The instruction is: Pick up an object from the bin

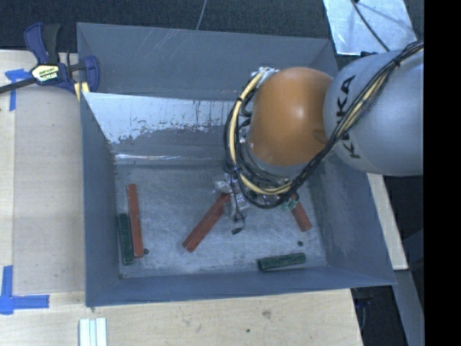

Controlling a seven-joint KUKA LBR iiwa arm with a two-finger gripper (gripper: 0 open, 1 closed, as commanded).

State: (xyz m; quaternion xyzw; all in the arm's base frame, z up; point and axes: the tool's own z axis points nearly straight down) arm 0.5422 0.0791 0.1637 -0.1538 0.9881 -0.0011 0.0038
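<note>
While the gripper (235,218) hangs low near the middle of the bin (97,215), its opening impossible to tell, the reddish-brown stick (203,231) lies with its upper end beside it, its long axis slanting away toward the view's lower left.

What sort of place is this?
Probably a robotics lab's bin-picking station: a grey metal bin with a few loose sticks, and a cabled KUKA arm whose gripper hangs by a reddish-brown stick.

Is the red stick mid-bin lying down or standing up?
Lying down: the red stick shows full length, slanting across the bin floor, upper end by the pincer.
</note>
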